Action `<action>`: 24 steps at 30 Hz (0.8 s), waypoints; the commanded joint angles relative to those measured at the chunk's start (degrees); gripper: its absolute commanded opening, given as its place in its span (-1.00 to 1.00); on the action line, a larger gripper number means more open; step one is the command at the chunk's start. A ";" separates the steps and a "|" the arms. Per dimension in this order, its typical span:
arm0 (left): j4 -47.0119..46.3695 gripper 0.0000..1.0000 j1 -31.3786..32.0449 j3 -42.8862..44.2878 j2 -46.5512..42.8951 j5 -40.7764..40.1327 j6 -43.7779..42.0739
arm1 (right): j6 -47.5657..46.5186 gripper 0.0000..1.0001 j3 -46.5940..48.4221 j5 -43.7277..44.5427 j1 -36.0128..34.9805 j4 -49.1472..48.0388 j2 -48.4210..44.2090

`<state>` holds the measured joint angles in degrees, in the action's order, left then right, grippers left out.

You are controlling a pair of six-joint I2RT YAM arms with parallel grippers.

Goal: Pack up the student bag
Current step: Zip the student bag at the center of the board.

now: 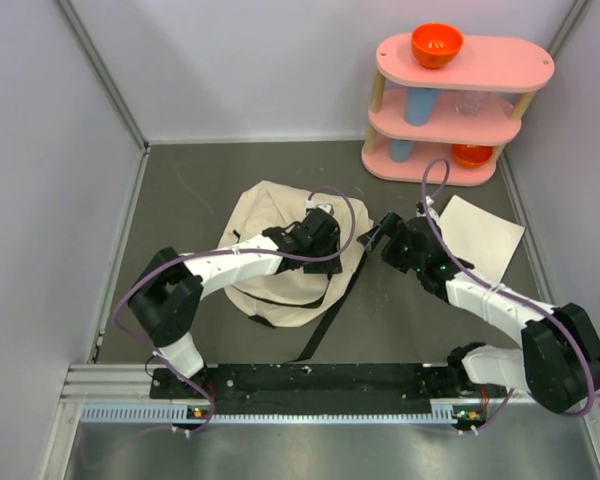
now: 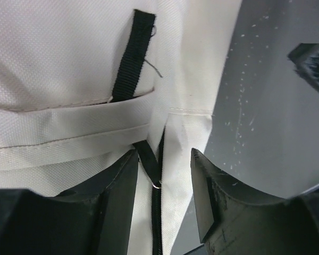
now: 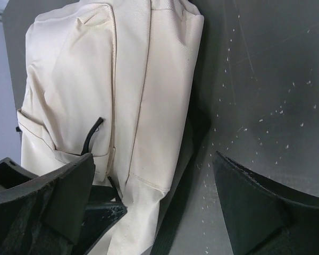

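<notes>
The student bag (image 1: 265, 255) is a beige canvas backpack lying flat on the grey table, with black straps trailing toward the near edge. My left gripper (image 1: 330, 232) sits on its right edge. In the left wrist view it (image 2: 162, 154) is open, its jaws straddling the black zipper and its pull tab (image 2: 155, 180) without gripping. My right gripper (image 1: 378, 232) is just right of the bag. In the right wrist view it (image 3: 154, 159) is wide open and empty, over the bag's edge (image 3: 122, 95) and a black strap (image 3: 186, 212).
A white sheet (image 1: 480, 238) lies on the table right of the right gripper. A pink three-tier shelf (image 1: 460, 65) stands at the back right with an orange bowl (image 1: 437, 44) on top, a blue cup (image 1: 420, 105) and another orange bowl (image 1: 472, 153) below.
</notes>
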<state>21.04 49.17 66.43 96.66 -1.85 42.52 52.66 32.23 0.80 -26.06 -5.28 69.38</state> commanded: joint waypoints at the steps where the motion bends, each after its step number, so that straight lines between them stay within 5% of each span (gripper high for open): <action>1: 0.32 -0.03 0.23 1.77 1.07 -4.21 1.86 | -0.54 0.82 -0.24 -0.44 0.58 -0.70 -1.97; 14: 0.67 -0.12 0.14 1.68 3.88 -5.98 1.25 | -0.46 0.81 0.12 -2.47 0.66 -1.66 -0.83; 24: -0.56 -0.49 0.14 -0.16 5.11 -5.89 1.33 | -0.63 0.81 0.29 -3.35 0.66 -1.58 -0.13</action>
<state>21.39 49.19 66.96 101.45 -6.90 43.62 52.58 32.21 -1.93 -26.06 -5.06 69.08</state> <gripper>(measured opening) 0.276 0.904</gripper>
